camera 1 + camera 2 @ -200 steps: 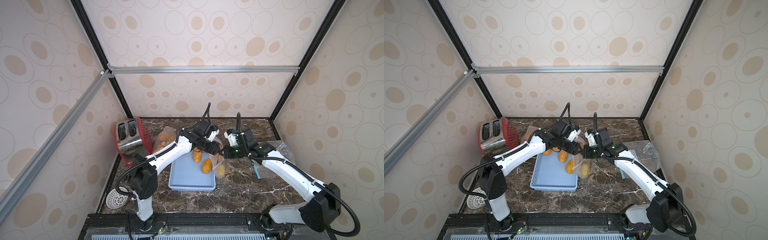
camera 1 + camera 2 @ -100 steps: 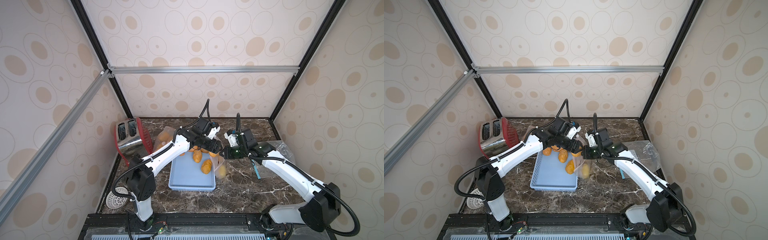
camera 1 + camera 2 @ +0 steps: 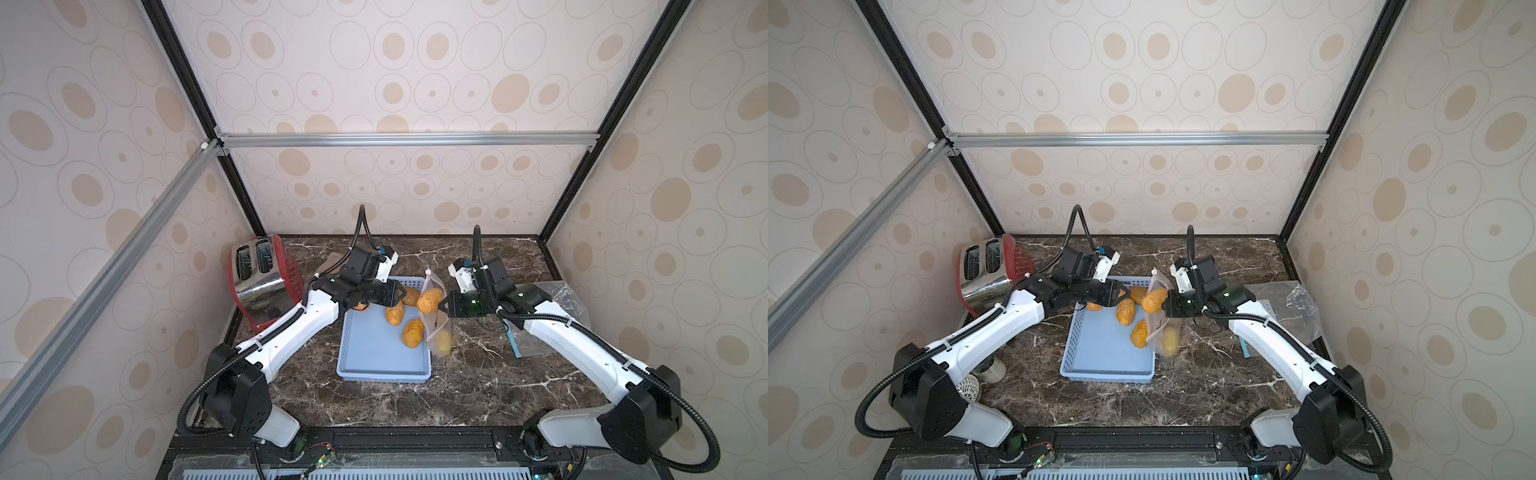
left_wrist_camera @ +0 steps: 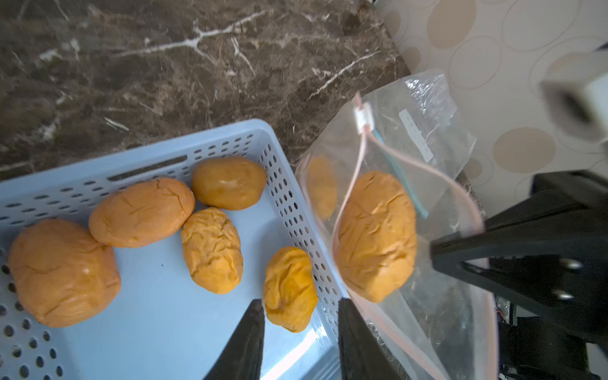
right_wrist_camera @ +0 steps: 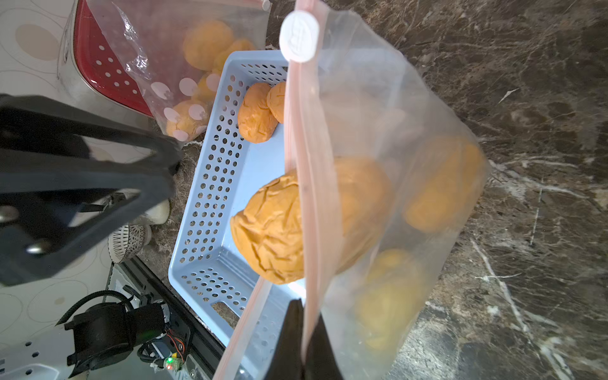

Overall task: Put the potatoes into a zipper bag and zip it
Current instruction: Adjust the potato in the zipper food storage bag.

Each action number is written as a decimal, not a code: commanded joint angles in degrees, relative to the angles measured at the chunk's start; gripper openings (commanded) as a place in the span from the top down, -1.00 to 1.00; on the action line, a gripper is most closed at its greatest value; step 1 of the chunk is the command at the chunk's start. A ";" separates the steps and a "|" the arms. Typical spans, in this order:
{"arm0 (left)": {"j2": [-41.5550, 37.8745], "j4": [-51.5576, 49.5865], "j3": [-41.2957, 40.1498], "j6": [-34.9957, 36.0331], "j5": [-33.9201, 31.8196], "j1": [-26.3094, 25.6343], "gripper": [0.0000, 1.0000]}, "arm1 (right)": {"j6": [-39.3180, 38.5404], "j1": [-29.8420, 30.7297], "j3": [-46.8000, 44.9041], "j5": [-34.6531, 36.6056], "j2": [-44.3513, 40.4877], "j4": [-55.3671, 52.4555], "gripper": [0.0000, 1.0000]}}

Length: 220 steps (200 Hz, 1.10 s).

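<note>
Beyond parted left fingers (image 4: pixel 247 345) — potato (image 4: pixel 376 235) halfway into bag (image 4: pixel 437 108).

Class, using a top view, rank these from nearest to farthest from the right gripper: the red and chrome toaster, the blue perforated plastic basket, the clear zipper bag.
1. Clear zipper bag: pinched at its rim by the right gripper.
2. Blue perforated plastic basket: just beyond the bag, mid-table.
3. Red and chrome toaster: far across, by the left wall.
</note>
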 commanded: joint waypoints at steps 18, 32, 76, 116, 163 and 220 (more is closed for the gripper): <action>0.95 14.08 -4.38 -4.83 11.19 -0.42 0.24 | -0.37 -0.18 0.26 0.07 -1.03 0.67 1.00; 1.34 16.29 -4.95 -5.85 12.07 -0.42 0.24 | -0.25 -0.20 0.25 -0.05 -0.93 0.83 1.00; 4.27 19.34 -4.15 -5.70 15.68 -1.76 0.23 | 0.05 -0.14 0.99 -0.66 -0.68 1.25 1.00; 6.15 18.84 -0.37 -4.99 18.05 -2.89 0.22 | 0.11 -0.16 2.95 -1.09 -0.55 0.47 1.00; 4.68 12.23 3.52 -1.27 13.85 -3.80 0.19 | 0.02 -0.14 3.34 -0.09 -1.21 1.23 1.00; 2.52 10.32 2.89 -1.20 6.71 -3.45 0.19 | -0.62 -0.14 0.29 0.44 -2.61 4.28 1.00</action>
